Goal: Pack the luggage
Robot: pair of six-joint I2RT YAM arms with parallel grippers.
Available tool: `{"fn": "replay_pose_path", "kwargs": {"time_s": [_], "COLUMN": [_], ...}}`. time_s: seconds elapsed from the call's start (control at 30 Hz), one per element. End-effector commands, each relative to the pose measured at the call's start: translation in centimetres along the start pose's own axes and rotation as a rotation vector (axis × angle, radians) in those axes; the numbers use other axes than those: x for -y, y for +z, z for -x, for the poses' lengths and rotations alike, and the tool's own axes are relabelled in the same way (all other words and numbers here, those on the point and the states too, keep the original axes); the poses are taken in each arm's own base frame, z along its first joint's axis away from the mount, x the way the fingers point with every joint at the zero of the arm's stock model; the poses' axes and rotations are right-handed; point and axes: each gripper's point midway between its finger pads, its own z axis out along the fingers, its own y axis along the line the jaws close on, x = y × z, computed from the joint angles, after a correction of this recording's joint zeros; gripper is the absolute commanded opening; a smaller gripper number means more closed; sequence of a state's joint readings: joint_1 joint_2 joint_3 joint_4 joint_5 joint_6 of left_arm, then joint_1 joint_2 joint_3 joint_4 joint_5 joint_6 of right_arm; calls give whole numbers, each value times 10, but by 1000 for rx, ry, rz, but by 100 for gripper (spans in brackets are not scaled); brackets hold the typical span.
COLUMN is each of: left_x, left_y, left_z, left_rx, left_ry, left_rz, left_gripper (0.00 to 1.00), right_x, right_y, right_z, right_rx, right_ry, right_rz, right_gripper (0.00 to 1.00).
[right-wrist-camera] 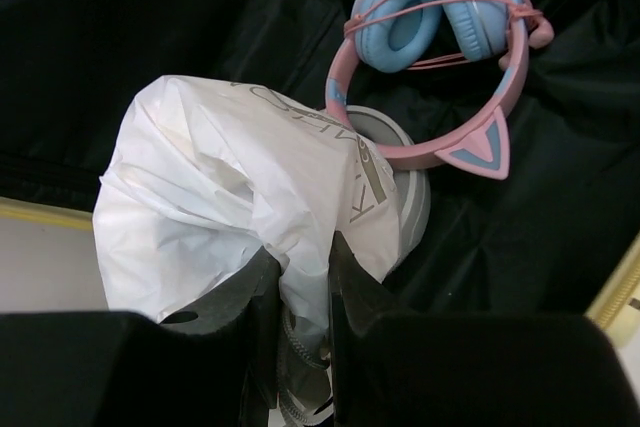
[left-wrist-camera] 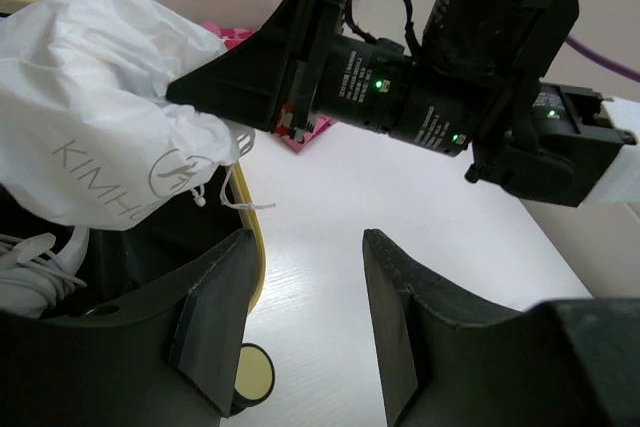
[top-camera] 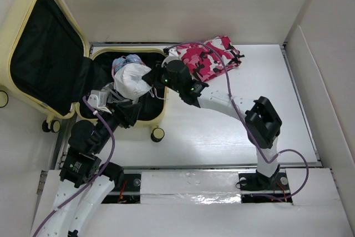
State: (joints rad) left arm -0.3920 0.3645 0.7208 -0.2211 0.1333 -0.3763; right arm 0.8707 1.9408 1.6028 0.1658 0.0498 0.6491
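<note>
Hovering nearest, the left gripper [left-wrist-camera: 305,247] stands half open and empty at the near rim of the pale yellow hard-shell luggage [top-camera: 11,31], lying open at the tabletop's [top-camera: 222,131] far left corner. Beyond, the right gripper [right-wrist-camera: 300,267] pinches a crinkled white plastic bag [right-wrist-camera: 220,177] directly above its black-lined base, beside pink-and-blue cat-ear headphones [right-wrist-camera: 440,37] already inside.

Luggage [top-camera: 5,48]: pale yellow shell, black lining; wheel [top-camera: 158,134] black and yellow. White bag [right-wrist-camera: 220,187], grey lettering. Headphones [right-wrist-camera: 395,32]: pink band, light blue pads, pink-and-blue cat ears. Pouch [top-camera: 209,55]: pink, white and black camouflage. Table [top-camera: 222,137] white. My right claw [right-wrist-camera: 303,262] and my left claw [left-wrist-camera: 305,247]: black.
</note>
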Motion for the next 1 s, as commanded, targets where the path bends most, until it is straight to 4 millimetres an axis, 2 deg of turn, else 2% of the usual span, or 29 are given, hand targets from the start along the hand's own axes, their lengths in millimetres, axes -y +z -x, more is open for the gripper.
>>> {"fn": "replay_pose_path", "kwargs": {"time_s": [0.0, 0.03, 0.23, 0.37, 0.4, 0.47, 0.5, 0.6, 0.73, 0.77, 0.83, 0.87, 0.93, 0.97], "left_x": [12, 12, 13, 13, 13, 11, 12, 11, 13, 13, 13, 13, 13, 14], "left_y": [-1, -1, -1, -1, -1, -1, -1, -1, -2, -2, -2, -3, -2, -2], "left_z": [18, 18, 18, 18, 18, 18, 18, 17, 18, 19, 18, 18, 18, 17], "left_rx": [56, 56, 54, 56, 54, 55, 58, 53, 56, 58, 57, 58, 57, 54], "left_ry": [-1, -1, -1, -2, -1, -3, -1, -1, -1, 0, 0, 0, 0, 0], "left_rz": [-41, -41, -47, -48, -46, -39, -41, -40, -46, -47, -47, -49, -50, -52], "left_gripper": [44, 44, 44, 44, 44, 44, 44, 44, 44, 44, 44, 44, 44, 44], "right_x": [-35, -19, 23, 20, 5, -4, -22, -21, 5, 21, 35, 49, 65, 72], "right_y": [3, 7, 13, 27, 30, 34, 33, 31, 23, 21, 17, 14, 7, 3], "right_z": [26, 12, -18, -17, 3, 14, 29, 41, 24, 8, -4, -19, -24, -37], "right_rx": [154, 141, 152, 126, 159, 172, 202, 234, 230, 209, 190, 171, 177, 150], "right_ry": [80, 86, 120, 112, 110, 83, 79, 59, 69, 65, 58, 42, 31, 12], "right_rz": [102, 58, -41, -34, -4, 2, 29, 0, -66, -103, -147, -196, -255, -280], "right_gripper": [0, 0, 1, 0, 0, 0, 0, 0, 1, 1, 2, 2, 5, 8]}}
